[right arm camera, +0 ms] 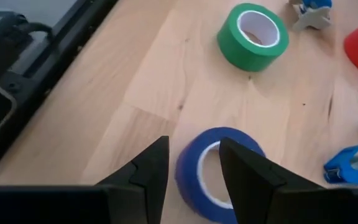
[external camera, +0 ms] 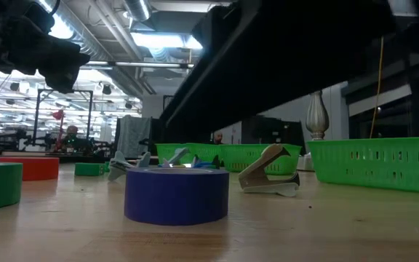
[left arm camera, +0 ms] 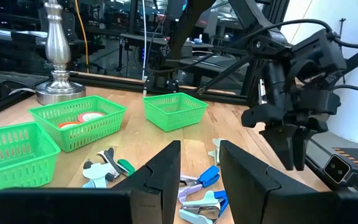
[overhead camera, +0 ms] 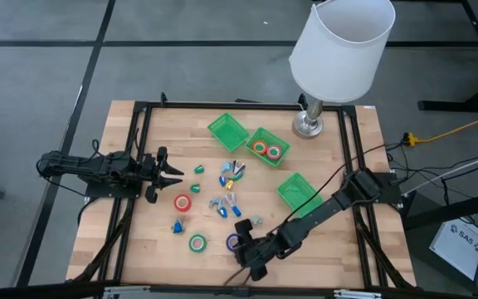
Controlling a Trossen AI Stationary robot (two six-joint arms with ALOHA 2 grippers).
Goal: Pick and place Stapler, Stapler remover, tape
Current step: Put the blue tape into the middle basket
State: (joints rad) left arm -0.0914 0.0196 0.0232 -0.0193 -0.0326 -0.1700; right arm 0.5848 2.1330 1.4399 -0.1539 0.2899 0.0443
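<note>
My right gripper (right arm camera: 191, 163) hovers parted and empty just above the blue tape roll (right arm camera: 219, 174), apparently lined up to straddle its wall for pickup.

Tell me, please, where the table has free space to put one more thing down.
Bare wood lies along the left edge, below the left gripper, beside the green tape roll. More lies at the front right, right of the right gripper and below the nearest green tray. The middle is crowded with staple removers and tape.
</note>
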